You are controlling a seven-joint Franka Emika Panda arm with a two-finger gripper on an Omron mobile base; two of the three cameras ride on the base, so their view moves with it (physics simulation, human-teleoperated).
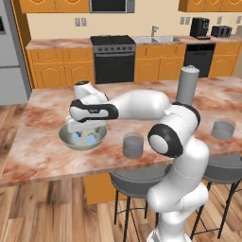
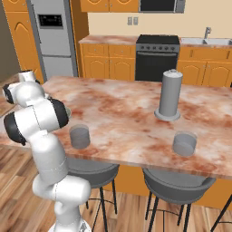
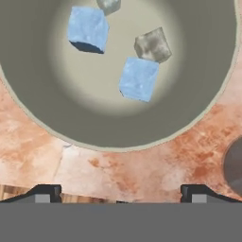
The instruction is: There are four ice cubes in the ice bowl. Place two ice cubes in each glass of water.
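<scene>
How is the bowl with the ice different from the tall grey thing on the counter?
The ice bowl is wide, low and open on top; the tall grey cylinder is narrow, upright and closed by a domed top. You can see ice cubes lying in the bowl, but nothing inside the cylinder. The bowl looks pale grey-green, the cylinder plain grey. Both are round and stand on the marble counter.

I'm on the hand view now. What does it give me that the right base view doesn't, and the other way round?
Hand view: the ice bowl from above with two blue ice cubes and two greyer ones, and the open gripper.
Right base view: both glasses of water, the near glass and the far glass, plus the tall grey cylinder.
Both: the marbled counter.
</scene>
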